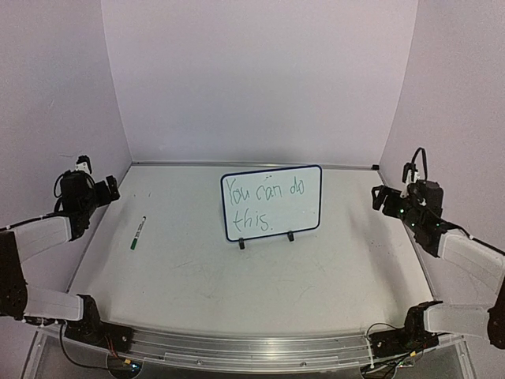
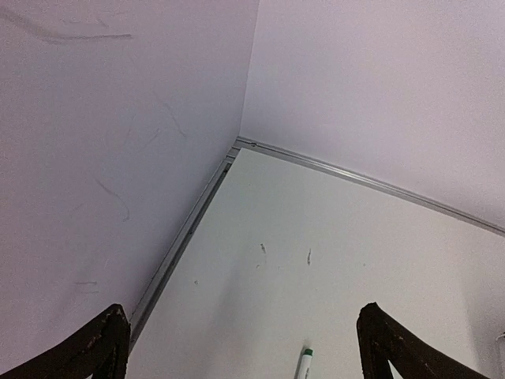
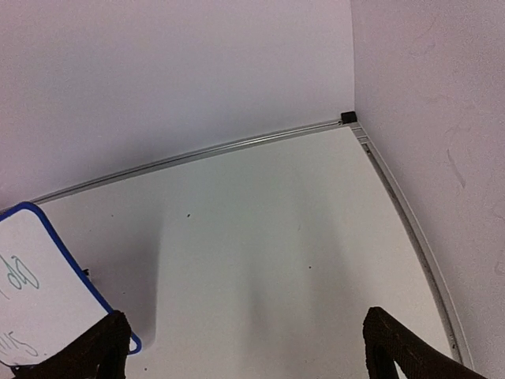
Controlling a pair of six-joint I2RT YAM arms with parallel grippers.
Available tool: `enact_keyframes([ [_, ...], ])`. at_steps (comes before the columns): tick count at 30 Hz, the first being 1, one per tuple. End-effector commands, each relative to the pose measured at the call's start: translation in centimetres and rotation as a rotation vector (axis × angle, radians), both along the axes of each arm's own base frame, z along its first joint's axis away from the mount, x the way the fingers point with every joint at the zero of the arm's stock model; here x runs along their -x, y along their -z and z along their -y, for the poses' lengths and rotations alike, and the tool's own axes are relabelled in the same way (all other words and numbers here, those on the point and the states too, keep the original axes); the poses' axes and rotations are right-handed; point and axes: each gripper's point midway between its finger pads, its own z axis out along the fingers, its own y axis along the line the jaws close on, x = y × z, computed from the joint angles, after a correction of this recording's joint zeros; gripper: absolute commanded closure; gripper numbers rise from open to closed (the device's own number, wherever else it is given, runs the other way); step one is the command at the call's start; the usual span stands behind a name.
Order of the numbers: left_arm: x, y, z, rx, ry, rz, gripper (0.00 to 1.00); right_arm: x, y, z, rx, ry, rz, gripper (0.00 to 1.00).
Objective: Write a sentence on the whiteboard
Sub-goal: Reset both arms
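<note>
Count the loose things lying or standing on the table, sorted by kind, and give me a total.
Whiteboard: 1
Marker pen: 1
Total: 2

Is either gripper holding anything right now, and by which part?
Nothing is held. The left gripper and right gripper are both open and empty; the marker lies loose on the table.
</note>
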Motion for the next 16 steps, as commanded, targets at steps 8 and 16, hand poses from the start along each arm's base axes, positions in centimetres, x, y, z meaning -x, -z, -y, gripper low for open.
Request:
enact_keyframes([
  [8, 1.5, 4.5, -1.5, -0.074, -0.073, -0.019, 0.01, 1.2, 2.6, 3.3, 0.126, 0.159, 0.071, 0.02],
  [16, 1.7, 5.1, -1.7, -0.088, -0.079, -0.025, 0.01, 1.3, 3.0, 3.4, 0.14, 0.16, 0.068, 0.02],
])
